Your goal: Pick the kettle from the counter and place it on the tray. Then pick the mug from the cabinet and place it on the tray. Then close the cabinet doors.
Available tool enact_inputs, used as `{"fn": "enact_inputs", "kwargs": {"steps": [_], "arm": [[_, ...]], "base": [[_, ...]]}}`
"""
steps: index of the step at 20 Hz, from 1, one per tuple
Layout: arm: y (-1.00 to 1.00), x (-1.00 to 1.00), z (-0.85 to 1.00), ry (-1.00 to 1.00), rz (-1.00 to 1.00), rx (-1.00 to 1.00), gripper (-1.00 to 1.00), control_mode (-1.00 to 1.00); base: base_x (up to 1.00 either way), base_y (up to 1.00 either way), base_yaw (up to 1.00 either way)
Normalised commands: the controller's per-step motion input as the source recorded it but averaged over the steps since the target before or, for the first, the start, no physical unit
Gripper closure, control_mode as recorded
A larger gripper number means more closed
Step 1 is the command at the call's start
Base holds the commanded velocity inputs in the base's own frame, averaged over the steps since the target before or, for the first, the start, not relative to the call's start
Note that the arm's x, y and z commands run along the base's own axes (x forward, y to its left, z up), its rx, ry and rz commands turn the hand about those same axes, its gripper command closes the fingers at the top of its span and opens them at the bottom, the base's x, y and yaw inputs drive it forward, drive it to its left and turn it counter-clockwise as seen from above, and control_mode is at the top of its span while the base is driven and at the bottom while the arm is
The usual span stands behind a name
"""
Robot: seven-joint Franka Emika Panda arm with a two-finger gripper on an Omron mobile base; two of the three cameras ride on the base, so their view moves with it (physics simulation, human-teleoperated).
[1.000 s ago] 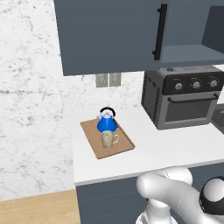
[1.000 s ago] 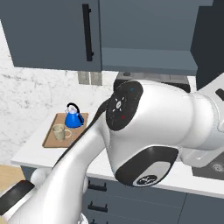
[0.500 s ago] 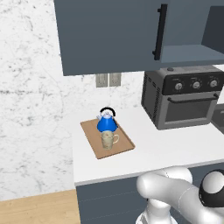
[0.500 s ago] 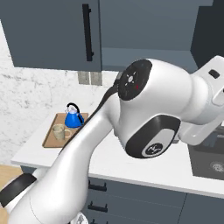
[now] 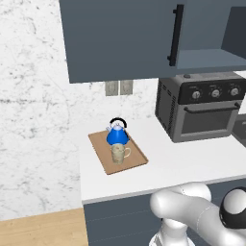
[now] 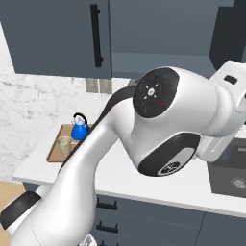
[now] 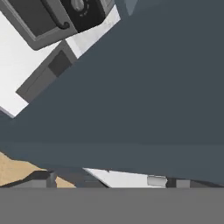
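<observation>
The kettle (image 5: pixel 116 135) and mug (image 5: pixel 118 153) stand apart on the tray (image 5: pixel 136 159). A dark door panel (image 7: pixel 144 96) lies close ahead of the jaws, the oven (image 7: pixel 52 15) beyond it. Whether the gripper's jaws are spread cannot be told.

Kettle (image 5: pixel 117 135) and mug (image 5: pixel 118 153) stand on the tray (image 5: pixel 103 156) on the counter (image 5: pixel 192 156), not touching. Left cabinet door (image 5: pixel 120 38) looks shut.

No legible text, labels or numbers anywhere.
</observation>
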Motion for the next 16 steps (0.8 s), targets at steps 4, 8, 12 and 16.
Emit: {"fn": "enact_inputs", "kwargs": {"steps": [4,8,12,16], "arm": [[0.35,0.5,0.0,0.14,0.16,-0.06,-1.0,-1.0],[0.37,0.62,0.0,0.15,0.15,-0.07,-1.0,-1.0],[0.41,0.68,0.0,0.14,0.14,-0.09,-1.0,-1.0],[0.39,0.66,0.0,0.12,0.14,-0.09,-1.0,-1.0]], "base": [[0.0,0.0,0.0],[0.0,0.0,0.0],[0.0,0.0,0.0],[0.0,0.0,0.0]]}}
